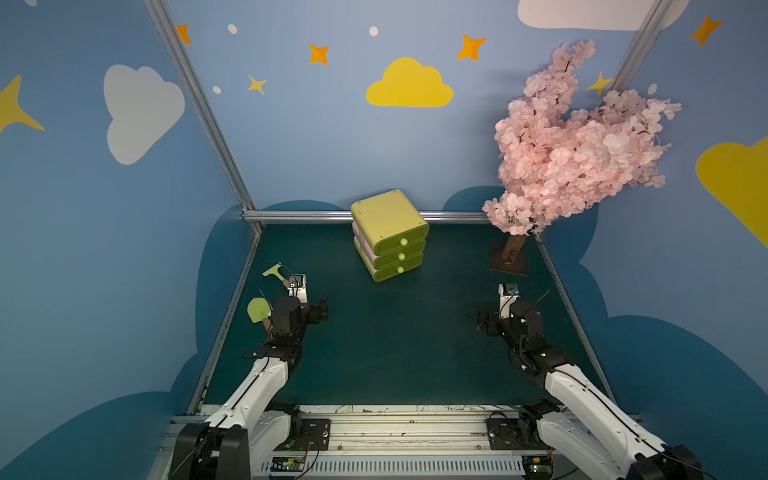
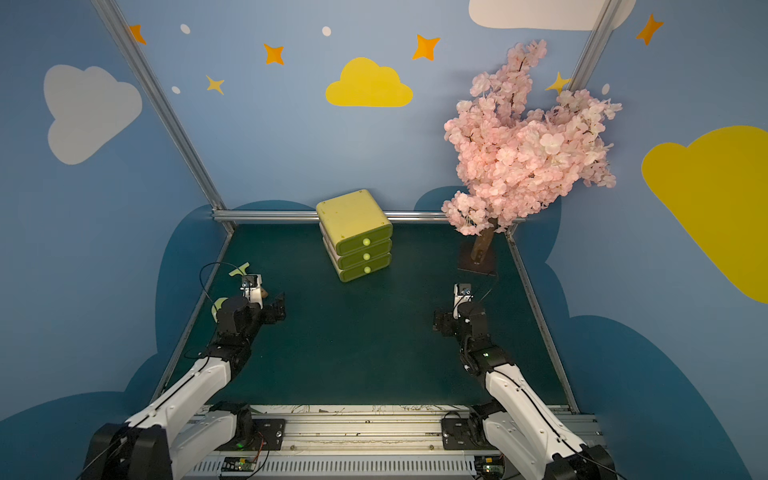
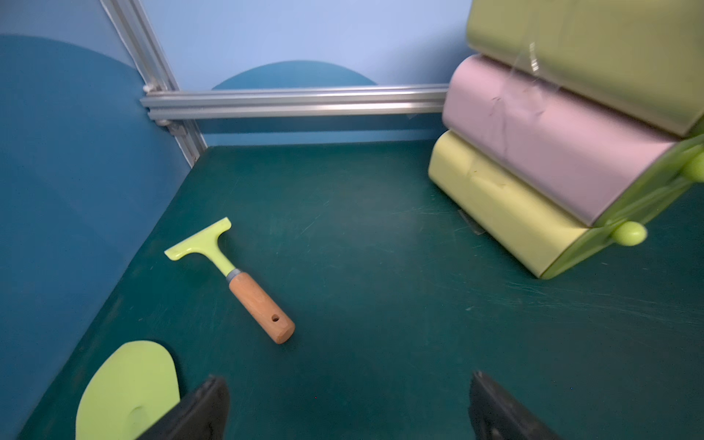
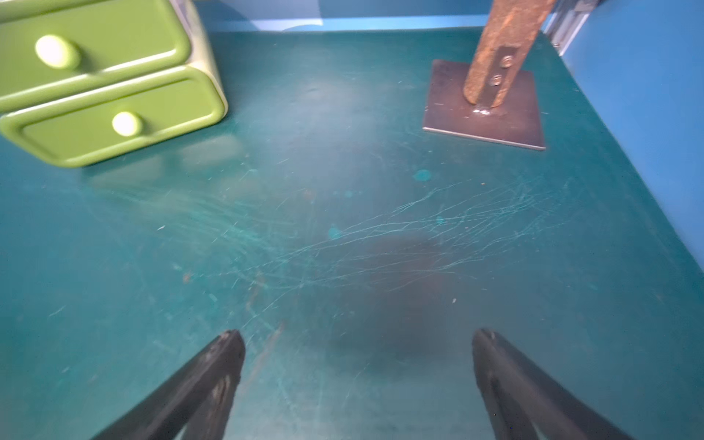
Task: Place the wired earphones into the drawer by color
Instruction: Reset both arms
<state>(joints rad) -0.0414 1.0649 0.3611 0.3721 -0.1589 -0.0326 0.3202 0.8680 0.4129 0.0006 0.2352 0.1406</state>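
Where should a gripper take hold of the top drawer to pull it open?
Grip the round knob centred on the front of the top drawer, its only protruding part, jaws straddling it. Come from the front, probably with the right gripper: the front is turned toward that arm.

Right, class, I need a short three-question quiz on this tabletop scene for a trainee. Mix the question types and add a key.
1. True or false: all three drawers of the drawer unit are shut.
2. Which tool lies on the table ahead of the left claw? A) a scraper with a wooden handle B) a hammer C) scissors
3. Fill in: the right claw stands ____ and holds nothing.

Key: 1 true; 2 A; 3 open.
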